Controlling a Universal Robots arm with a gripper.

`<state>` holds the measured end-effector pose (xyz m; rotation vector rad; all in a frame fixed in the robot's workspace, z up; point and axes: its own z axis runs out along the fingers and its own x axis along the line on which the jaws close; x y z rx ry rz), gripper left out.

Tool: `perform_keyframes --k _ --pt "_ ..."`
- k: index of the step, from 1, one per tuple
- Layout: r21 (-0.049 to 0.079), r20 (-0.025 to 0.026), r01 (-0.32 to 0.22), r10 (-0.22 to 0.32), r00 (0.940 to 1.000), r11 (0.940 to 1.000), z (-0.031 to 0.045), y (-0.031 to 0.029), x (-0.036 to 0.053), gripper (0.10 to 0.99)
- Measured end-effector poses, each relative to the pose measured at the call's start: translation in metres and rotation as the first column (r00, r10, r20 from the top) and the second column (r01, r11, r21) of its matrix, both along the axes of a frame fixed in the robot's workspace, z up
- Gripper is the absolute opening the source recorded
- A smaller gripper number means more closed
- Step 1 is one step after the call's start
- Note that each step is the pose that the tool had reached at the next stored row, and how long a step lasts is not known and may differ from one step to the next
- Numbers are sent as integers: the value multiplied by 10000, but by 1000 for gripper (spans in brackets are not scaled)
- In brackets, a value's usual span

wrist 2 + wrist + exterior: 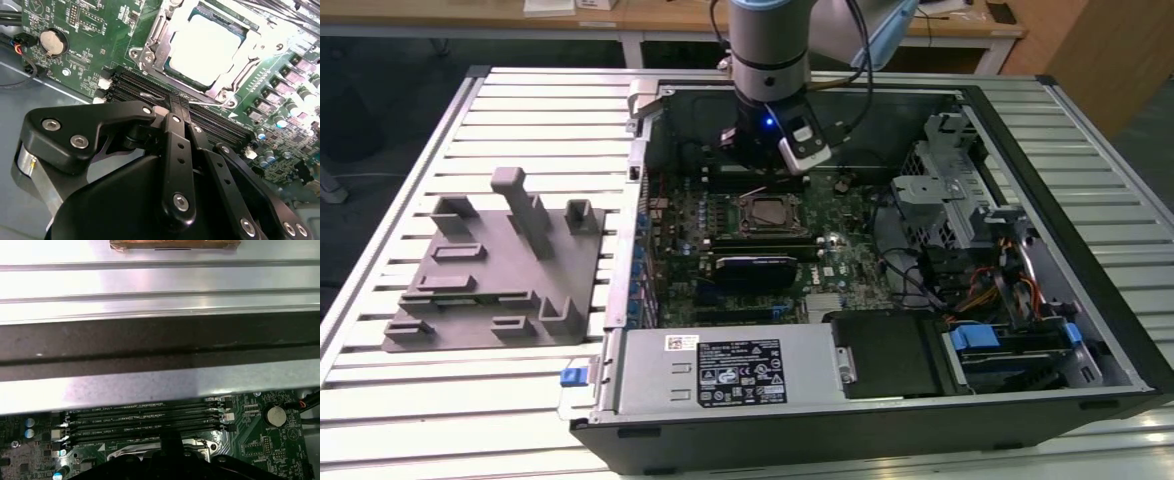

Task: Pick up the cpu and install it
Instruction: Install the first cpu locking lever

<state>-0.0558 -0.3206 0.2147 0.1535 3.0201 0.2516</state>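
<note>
Inside the open computer case (1067,330), lying on its side on a slatted metal table (400,400), a green motherboard (841,260) faces upward. Item: the cpu (205,47), pale silvery square top, sits flat within the socket frame (150,52) at the board's middle; in the exterior view the same socket (766,212) shows just below the arm's end, its metal rim around the chip. Item: the gripper (180,107), black, hangs over the board just beside the socket; in the second wrist view its two fingers (172,145) are drawn together tip to tip over the black memory slots (210,120), nothing between them, clear of the cpu. In the exterior view the gripper (767,150) sits at the far edge of the board, above the socket. Item: round coin battery (52,42) on the board, away from the socket; it shows also in the first wrist view (276,415), beside the memory slots (145,422). Item: grey moulded fixture (494,270) with upright blocks, on the table toward the exterior view's left, close beside the case. Item: power supply (720,375), labelled, at the near edge of the case. Item: drive cage (961,210) with bundled cables, toward the exterior view's right.
</note>
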Motion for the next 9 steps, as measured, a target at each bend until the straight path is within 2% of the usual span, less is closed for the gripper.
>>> perform_keyframes --k 2,4,5,9 --pt "2 155 0 0 9999 10000 -12 0 0 106" --pt "2 278 14 -14 9996 10000 -25 -1 -1 106" --pt "2 298 42 -42 9995 10000 -32 -1 -2 106" --pt "2 311 328 -328 9990 9995 -50 -1 -4 106"
